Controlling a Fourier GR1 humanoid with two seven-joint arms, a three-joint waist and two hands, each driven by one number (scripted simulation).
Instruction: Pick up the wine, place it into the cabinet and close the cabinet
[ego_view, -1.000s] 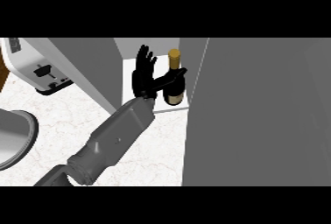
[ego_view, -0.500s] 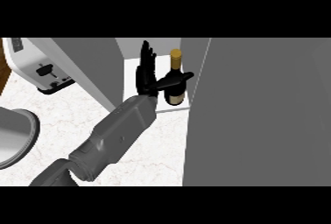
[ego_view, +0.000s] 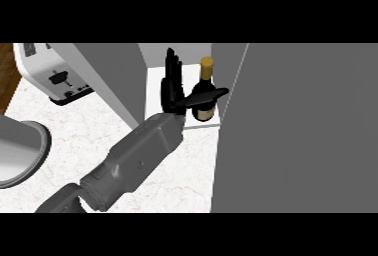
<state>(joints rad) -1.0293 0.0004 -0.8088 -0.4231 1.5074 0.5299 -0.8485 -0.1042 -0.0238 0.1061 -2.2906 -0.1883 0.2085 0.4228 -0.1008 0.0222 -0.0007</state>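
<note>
The wine bottle (ego_view: 204, 109), dark with a gold-capped neck, stands upright inside the open cabinet (ego_view: 153, 80), close to its right edge. My left hand (ego_view: 173, 92) is just left of the bottle. Its fingers point straight up into the cabinet, and its thumb stretches across the front of the bottle's shoulder. The fingers are not curled round the bottle. The forearm comes in from the lower left. My right hand does not show.
The cabinet's open right door (ego_view: 303, 130) is a large grey panel filling the right half of the view. A grey left panel (ego_view: 111, 75) flanks the opening. A white toaster (ego_view: 55, 75) and a grey cylinder sit on the marble counter (ego_view: 184, 170) at the left.
The left hand's fingers have stretched a little farther up into the cabinet. Hand and bottle have drifted slightly right in the view, and the bottle stays upright.
</note>
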